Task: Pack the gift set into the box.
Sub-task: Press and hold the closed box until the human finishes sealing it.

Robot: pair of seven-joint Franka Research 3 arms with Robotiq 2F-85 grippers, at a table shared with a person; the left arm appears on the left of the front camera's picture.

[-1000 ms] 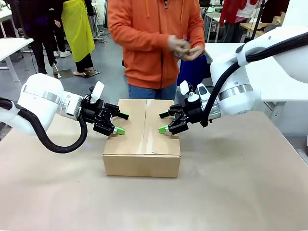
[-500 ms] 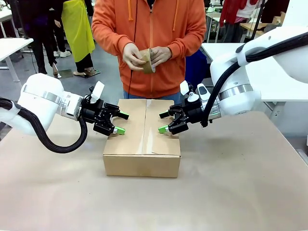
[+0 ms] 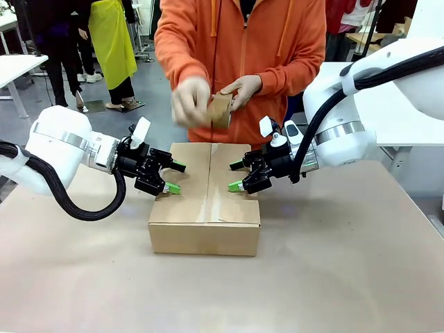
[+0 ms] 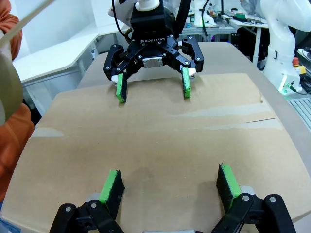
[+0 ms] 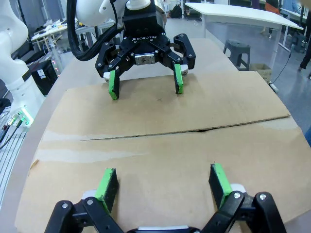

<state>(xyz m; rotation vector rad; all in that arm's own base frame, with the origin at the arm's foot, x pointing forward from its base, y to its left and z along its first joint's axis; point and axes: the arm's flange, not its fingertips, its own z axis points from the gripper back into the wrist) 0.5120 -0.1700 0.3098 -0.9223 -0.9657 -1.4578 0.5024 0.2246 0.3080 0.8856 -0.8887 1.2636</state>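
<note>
The brown cardboard box (image 3: 205,223) sits mid-table with its top flaps folded flat. My left gripper (image 3: 175,177) is open, its green pads resting on the left flap near the box's edge. On the right flap my right gripper (image 3: 234,176) rests open in the same way. The left wrist view looks over my left gripper (image 4: 169,184) and across the box top (image 4: 160,141) to the right gripper (image 4: 151,85). From the right wrist, my right gripper (image 5: 164,182) faces the left gripper (image 5: 144,82) over the seam. The gift set is hidden.
A person in an orange hoodie stands at the far side, holding a roll of brown tape (image 3: 220,109) in both hands above the box's far edge. White tables (image 3: 21,66) stand behind on both sides. Bare tabletop (image 3: 333,277) surrounds the box.
The person has lowered the tape roll and leaned closer, with the hands now blurred as they move. Both arms and the box have stayed put.
</note>
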